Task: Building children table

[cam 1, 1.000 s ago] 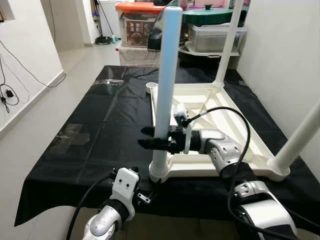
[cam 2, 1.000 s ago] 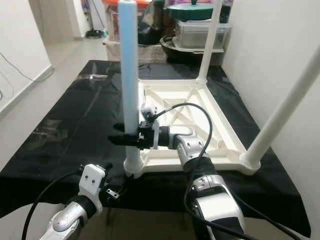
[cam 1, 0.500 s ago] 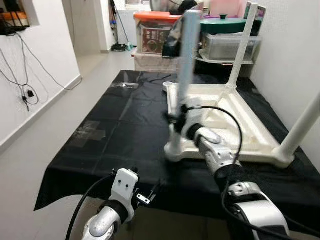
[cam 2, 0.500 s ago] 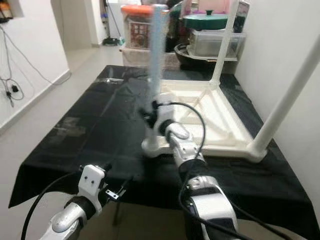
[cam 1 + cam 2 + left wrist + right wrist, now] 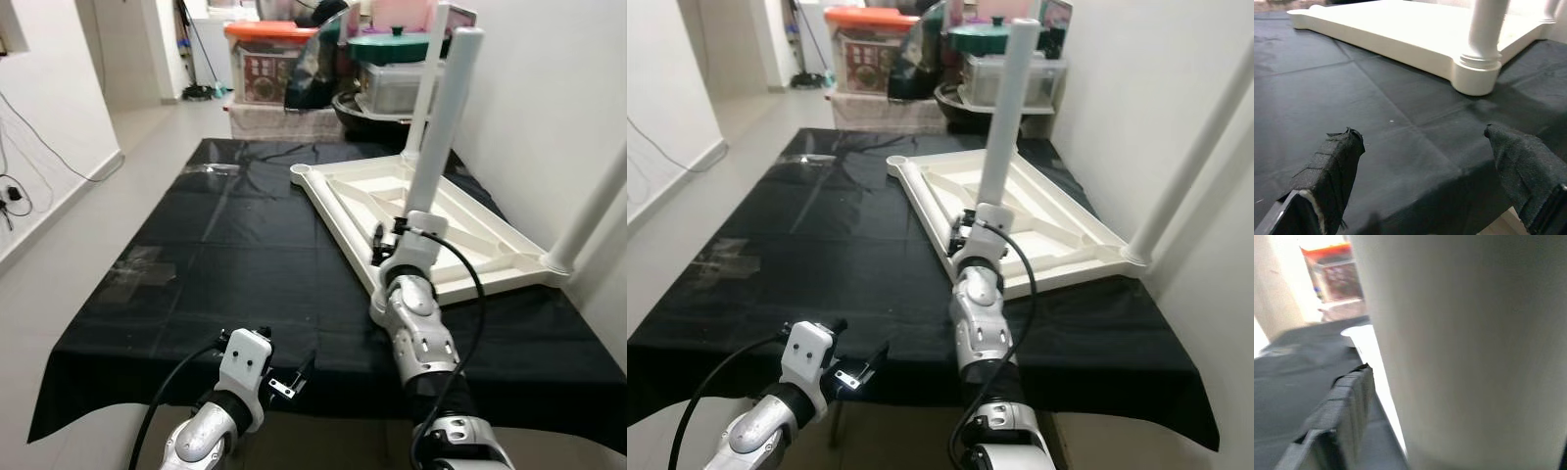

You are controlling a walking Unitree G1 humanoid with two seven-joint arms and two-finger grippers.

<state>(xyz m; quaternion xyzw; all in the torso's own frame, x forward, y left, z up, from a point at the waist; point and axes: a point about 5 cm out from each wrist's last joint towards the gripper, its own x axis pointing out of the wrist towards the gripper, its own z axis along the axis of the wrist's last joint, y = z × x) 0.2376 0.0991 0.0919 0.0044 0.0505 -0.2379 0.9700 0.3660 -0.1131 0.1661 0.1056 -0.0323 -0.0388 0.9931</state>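
**Operator:** Where is the table you're building?

**Observer:** Your white table top [image 5: 431, 220] lies upside down on the black sheet [image 5: 196, 264] that covers the work surface, toward the far right side and turned at an angle to the sheet's edges. One corner socket [image 5: 300, 169] at its far left has no leg in it. You can see a white leg [image 5: 439, 132] standing up from the near corner, another leg [image 5: 421, 93] rising at the far side, and a third leg [image 5: 593, 211] at the right corner, close to the wall.

**Operator:** And my right arm?

**Observer:** Your right gripper [image 5: 384, 238] sits low on the near leg, some way above where it meets the table top. In the right wrist view the leg [image 5: 1464, 352] stands hard against the camera, with one black finger [image 5: 1342, 411] beside it. You cannot tell from these pictures whether the fingers are pressed onto the leg or merely around it.

**Operator:** The left one?

**Observer:** Your left gripper [image 5: 292, 377] hangs low at the near edge of the sheet, well apart from the table top. Its fingers [image 5: 1332, 161] are spread wide with nothing between them; they point across the sheet toward the table top's near corner [image 5: 1476, 78].

**Operator:** Anything behind?

**Observer:** Storage boxes [image 5: 269, 64] and a green-lidded pot [image 5: 392, 44] are stacked beyond the far end.
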